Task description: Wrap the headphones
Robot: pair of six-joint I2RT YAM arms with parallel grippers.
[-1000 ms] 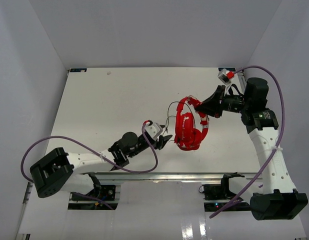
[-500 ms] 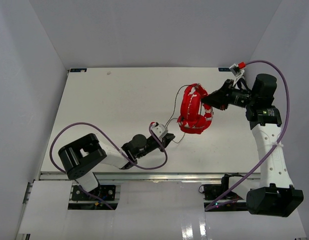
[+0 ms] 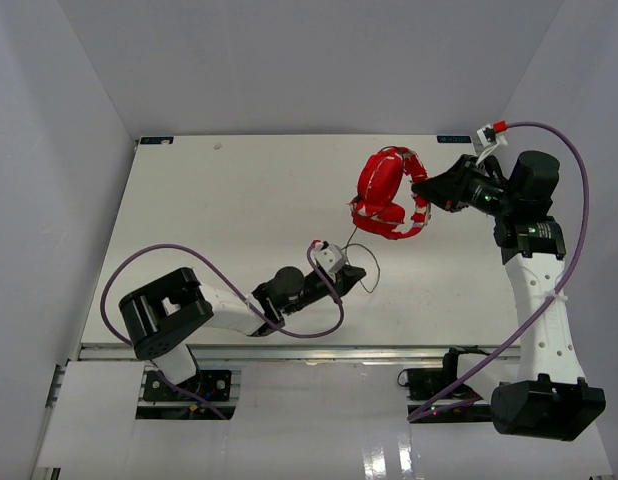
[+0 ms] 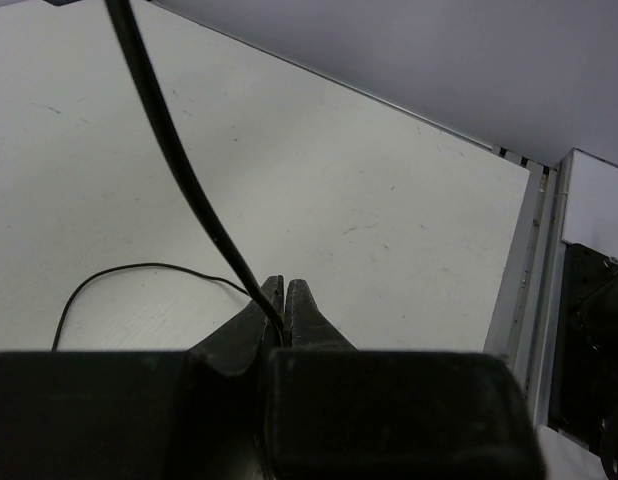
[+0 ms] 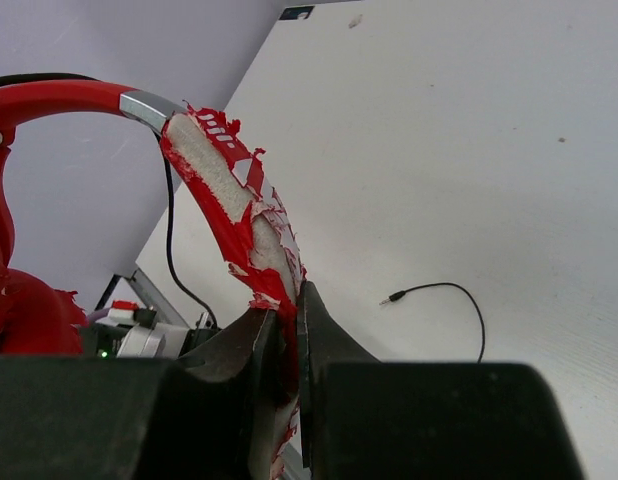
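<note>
A flat white surface [image 3: 219, 220] sits in a box of plain, pale grey walls [image 3: 309, 60]. It has a few tiny dark specks. A silver metal rail [image 3: 389, 352] runs along its near edge. The light is soft and even.

One pair of headphones [image 3: 381, 185], one cord [image 4: 179, 170], two end effectors [image 3: 356, 272] [image 3: 421, 188], two purple cables [image 3: 159, 249] [image 3: 534, 124].

Left claw [image 4: 286, 288] low, jaws together; right claw [image 5: 289, 292] high, jaws together.
</note>
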